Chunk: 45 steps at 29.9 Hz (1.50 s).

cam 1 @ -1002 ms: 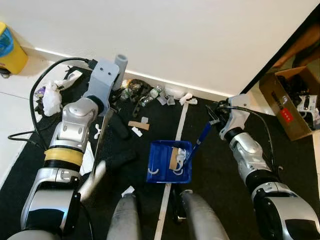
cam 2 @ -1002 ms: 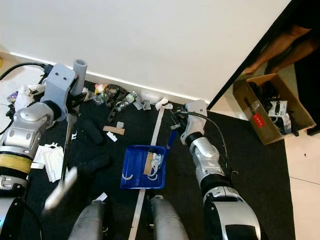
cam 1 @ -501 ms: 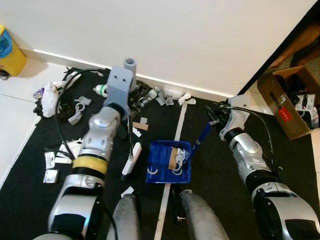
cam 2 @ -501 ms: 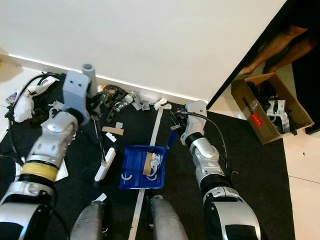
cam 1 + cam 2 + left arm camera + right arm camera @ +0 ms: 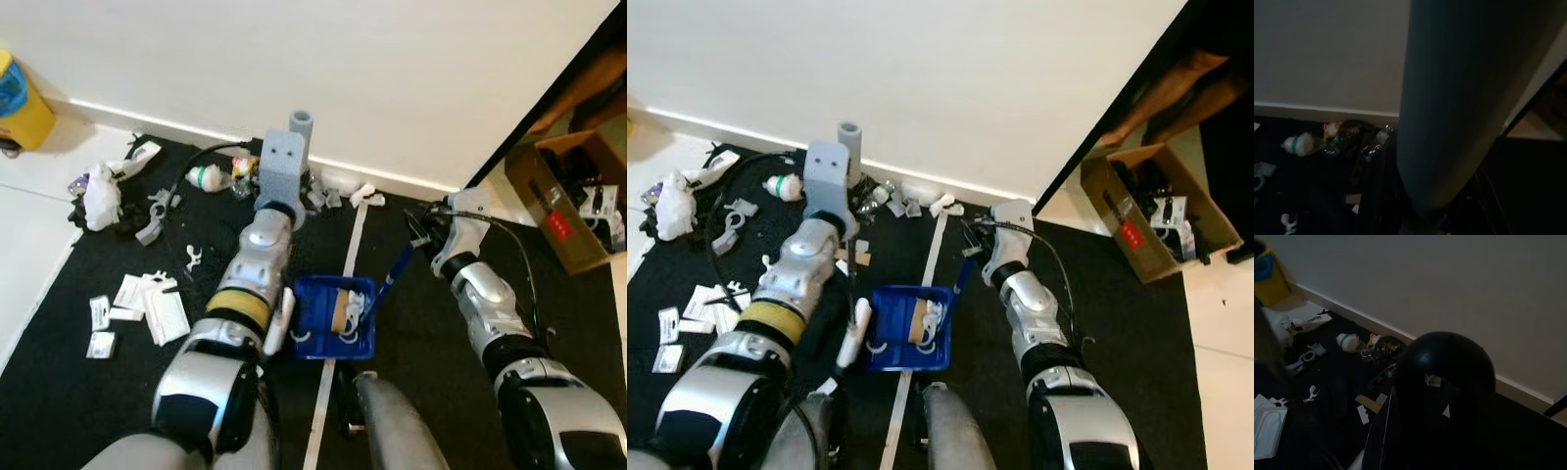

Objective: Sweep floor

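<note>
My left gripper is shut on the grey top of a brush handle; its fingers are hidden under the wrist block. The brush's white head rests on the black mat against the left side of the blue dustpan. A cardboard strip and white scraps lie in the pan. At the right, my right gripper is shut on the top of the dustpan's blue handle. Bottles and wrappers lie along the wall. In the left wrist view the grey handle looms large.
White paper scraps, plastic clips and a white bag lie on the mat's left part. A yellow bin stands far left, a cardboard box far right. A person's legs show beyond the box. White tape crosses the mat.
My left arm has swung the brush rightward across the mat, from the left side to right beside the dustpan. The right arm and dustpan have stayed put.
</note>
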Available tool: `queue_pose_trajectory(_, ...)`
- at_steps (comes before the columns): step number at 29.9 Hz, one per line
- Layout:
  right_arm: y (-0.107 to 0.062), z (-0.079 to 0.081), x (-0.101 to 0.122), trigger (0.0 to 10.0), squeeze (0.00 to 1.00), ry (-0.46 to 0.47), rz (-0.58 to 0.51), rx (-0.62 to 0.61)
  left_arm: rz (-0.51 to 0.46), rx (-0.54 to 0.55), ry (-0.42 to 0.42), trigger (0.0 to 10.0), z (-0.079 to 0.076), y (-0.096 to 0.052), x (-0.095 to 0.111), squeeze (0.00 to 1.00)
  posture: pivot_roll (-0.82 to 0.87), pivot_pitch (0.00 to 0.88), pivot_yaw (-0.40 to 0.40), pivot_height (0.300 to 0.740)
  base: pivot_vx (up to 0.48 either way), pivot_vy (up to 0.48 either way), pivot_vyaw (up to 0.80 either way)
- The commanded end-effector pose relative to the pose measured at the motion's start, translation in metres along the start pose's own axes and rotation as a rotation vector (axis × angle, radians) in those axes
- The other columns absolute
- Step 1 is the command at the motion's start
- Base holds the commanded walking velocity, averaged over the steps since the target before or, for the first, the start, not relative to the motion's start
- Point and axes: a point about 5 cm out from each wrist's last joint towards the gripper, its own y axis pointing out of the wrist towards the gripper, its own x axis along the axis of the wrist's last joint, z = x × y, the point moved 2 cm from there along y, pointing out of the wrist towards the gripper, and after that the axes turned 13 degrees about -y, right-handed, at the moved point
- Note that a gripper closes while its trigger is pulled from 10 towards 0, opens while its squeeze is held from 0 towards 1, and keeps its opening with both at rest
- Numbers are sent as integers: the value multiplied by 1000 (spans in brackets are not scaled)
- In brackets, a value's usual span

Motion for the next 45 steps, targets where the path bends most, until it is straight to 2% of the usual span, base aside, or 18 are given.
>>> queue_pose_trajectory(1,-12,15,-27,10000,0,42,113,56,-46,-23,-68,10000,-16,3,7,0,-13,234,-49,740,0,0,0)
queue_pose_trajectory(9,-14,13,-29,10000,0,42,115,48,-136,6,-82,10000,-10,11,35,0,-15,222,-49,740,0,0,0)
queue_pose_trajectory(10,-14,13,-29,10000,0,42,118,47,-169,11,-62,10000,-3,13,46,0,-14,218,-50,740,0,0,0)
queue_pose_trajectory(12,-14,13,-29,10000,0,42,118,47,-179,9,-49,10000,0,14,51,0,-13,220,-51,740,0,0,0)
queue_pose_trajectory(13,-13,12,-28,10000,0,43,118,46,-199,-4,4,10000,5,14,59,0,-10,216,-51,740,0,0,0)
queue_pose_trajectory(17,-11,12,-27,10000,0,44,116,45,-198,-53,78,10000,11,13,64,0,-6,209,-49,740,0,0,0)
queue_pose_trajectory(18,-9,13,-25,10000,0,48,110,42,-156,-122,159,10000,21,9,66,0,-1,203,-47,740,0,0,0)
queue_pose_trajectory(19,-9,13,-25,10000,0,48,110,42,-156,-122,159,10000,21,9,66,0,-1,203,-47,740,0,0,0)
queue_pose_trajectory(22,-8,13,-24,10000,0,54,106,37,-109,-117,192,10000,46,2,69,0,9,200,-50,740,0,0,0)
queue_pose_trajectory(25,-9,14,-25,10000,0,66,107,33,-113,-93,210,10000,70,-8,77,0,26,193,-57,740,0,0,0)
queue_pose_trajectory(26,-9,14,-25,10000,0,66,107,33,-113,-93,210,10000,70,-8,77,0,26,193,-57,740,0,0,0)
queue_pose_trajectory(27,-9,16,-26,10000,0,72,110,33,-116,-69,238,10000,85,-16,79,0,32,188,-56,740,0,0,0)
queue_pose_trajectory(28,-9,16,-26,10000,0,72,110,33,-116,-69,238,10000,85,-16,79,0,32,188,-56,740,0,0,0)
queue_pose_trajectory(33,-8,15,-26,10000,0,93,111,16,-69,22,283,10000,126,-38,70,0,41,181,-52,740,0,0,0)
queue_pose_trajectory(35,-8,15,-26,10000,0,98,113,12,-43,73,263,10000,139,-46,64,0,45,180,-49,740,0,0,0)
queue_pose_trajectory(37,-8,16,-26,10000,0,100,114,11,27,106,257,10000,148,-55,53,0,54,175,-39,740,0,0,0)
queue_pose_trajectory(41,-8,16,-26,10000,0,103,113,9,104,135,249,10000,155,-63,44,0,55,177,-36,740,0,0,0)
queue_pose_trajectory(45,-8,16,-26,10000,0,109,112,1,245,187,263,10000,166,-79,29,0,59,180,-31,740,0,0,0)
